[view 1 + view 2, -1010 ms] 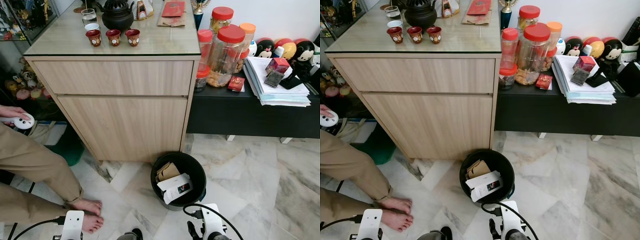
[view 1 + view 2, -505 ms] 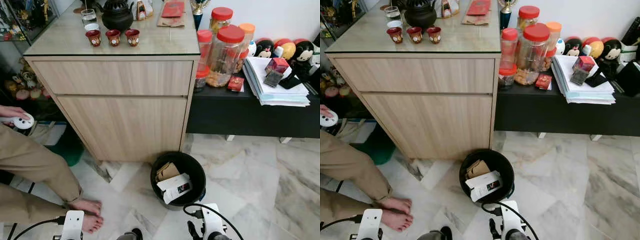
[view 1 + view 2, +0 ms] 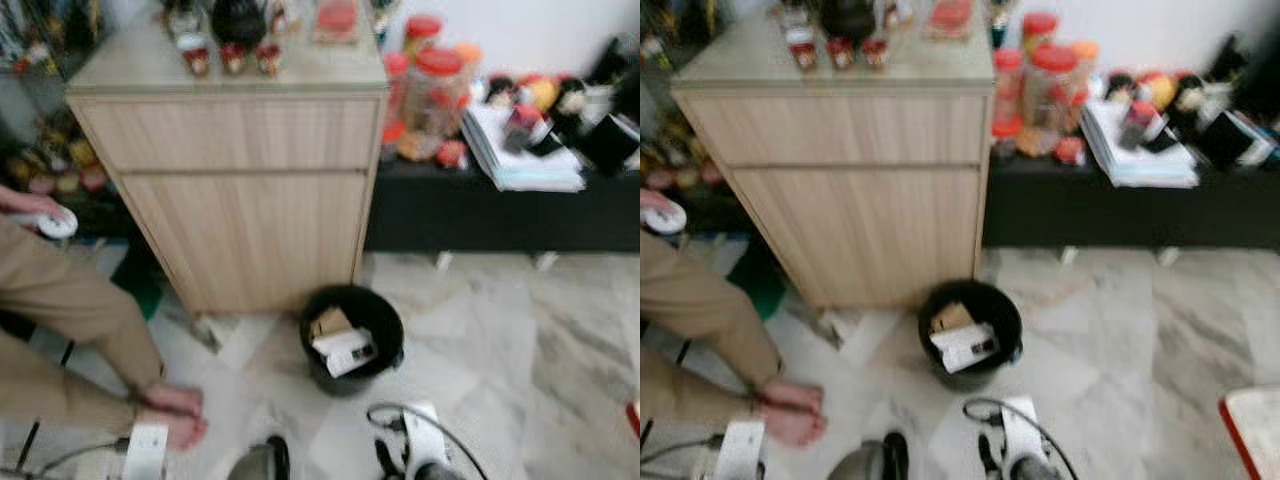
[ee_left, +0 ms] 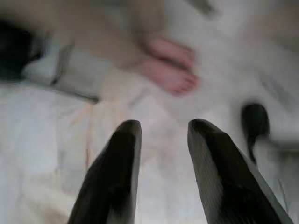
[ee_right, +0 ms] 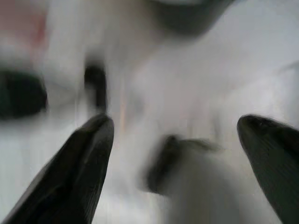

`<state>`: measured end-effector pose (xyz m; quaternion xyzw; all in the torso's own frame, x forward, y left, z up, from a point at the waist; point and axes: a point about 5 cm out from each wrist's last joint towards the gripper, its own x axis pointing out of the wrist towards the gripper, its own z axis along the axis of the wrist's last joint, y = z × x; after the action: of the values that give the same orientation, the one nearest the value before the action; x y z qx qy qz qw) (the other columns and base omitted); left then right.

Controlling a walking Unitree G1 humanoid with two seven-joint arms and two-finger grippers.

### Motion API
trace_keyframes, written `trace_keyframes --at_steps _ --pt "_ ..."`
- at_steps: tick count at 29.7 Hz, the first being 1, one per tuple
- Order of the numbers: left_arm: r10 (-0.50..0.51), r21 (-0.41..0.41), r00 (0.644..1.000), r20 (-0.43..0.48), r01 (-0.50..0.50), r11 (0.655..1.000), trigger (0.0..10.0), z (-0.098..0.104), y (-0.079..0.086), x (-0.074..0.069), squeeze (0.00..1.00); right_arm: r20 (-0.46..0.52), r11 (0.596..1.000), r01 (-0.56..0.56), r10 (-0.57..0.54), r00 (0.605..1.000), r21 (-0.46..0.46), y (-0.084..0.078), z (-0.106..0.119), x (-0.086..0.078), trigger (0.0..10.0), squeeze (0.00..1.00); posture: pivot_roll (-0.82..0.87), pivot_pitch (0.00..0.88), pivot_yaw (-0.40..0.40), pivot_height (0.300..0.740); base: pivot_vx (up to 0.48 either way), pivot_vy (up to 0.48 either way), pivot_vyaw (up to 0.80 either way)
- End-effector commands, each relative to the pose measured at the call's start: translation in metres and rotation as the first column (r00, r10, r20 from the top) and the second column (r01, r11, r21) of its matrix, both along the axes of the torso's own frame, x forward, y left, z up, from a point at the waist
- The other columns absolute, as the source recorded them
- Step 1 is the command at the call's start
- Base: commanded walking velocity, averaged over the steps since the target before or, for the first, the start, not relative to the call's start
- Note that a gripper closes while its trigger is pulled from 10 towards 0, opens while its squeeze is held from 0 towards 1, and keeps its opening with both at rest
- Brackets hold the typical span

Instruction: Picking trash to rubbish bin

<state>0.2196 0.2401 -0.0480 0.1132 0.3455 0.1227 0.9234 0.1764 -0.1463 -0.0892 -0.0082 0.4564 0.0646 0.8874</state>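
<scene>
A: Where's the round black plastic rubbish bin [image 3: 352, 335]?
B: On marble floor, cardboard and white packet inside, beyond both grippers.
A: Jaws?
B: Left gripper [image 4: 160, 133] spread above bare feet [image 4: 169, 67]; right gripper [image 5: 175, 128] spread wide, blurred.

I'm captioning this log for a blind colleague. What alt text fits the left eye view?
Blurred view down at a black rubbish bin holding cardboard and a white box, on marble floor before a wooden cabinet. A standing person's bare feet show at left; a black shelf with jars and papers at right.
</scene>
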Motion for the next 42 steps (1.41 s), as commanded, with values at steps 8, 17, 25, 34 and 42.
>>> trace_keyframes --at_steps 8,17,25,34,42 --pt "0.054 -0.008 0.985 -0.166 -0.056 0.998 10.0 -0.0252 0.0074 -0.0450 0.00 0.041 1.000 0.005 -0.005 0.999 0.005 0.0021 0.0050 0.0096 10.0 0.00 0.12 0.148 0.012 0.728 -0.281 0.000 0.00" --pt "0.054 -0.016 0.985 -0.164 -0.057 0.998 10.0 -0.0255 0.0071 -0.0456 0.00 0.041 1.000 0.006 -0.006 0.999 0.004 0.0015 0.0051 0.0099 10.0 0.00 0.12 0.150 0.011 0.728 -0.282 0.000 0.00" --pt "0.050 -0.016 0.985 -0.164 -0.053 0.998 10.0 -0.0254 0.0064 -0.0450 0.00 0.044 1.000 0.019 -0.019 0.999 0.008 0.0008 0.0054 0.0104 10.0 0.00 0.12 0.147 0.013 0.728 -0.273 0.000 0.00" --pt "0.033 -0.003 0.985 -0.167 -0.034 0.999 10.0 -0.0247 0.0072 -0.0438 0.00 0.041 0.999 0.031 -0.031 0.999 0.011 0.0011 0.0052 0.0101 10.0 0.00 0.12 0.143 0.020 0.728 0.000 0.000 0.00" --pt "0.030 -0.002 0.986 -0.165 -0.030 1.000 10.0 -0.0241 0.0074 -0.0428 0.00 0.040 1.000 0.027 -0.027 0.999 0.013 0.0015 0.0053 0.0105 10.0 0.00 0.11 0.138 0.023 0.728 0.000 0.000 -0.29"
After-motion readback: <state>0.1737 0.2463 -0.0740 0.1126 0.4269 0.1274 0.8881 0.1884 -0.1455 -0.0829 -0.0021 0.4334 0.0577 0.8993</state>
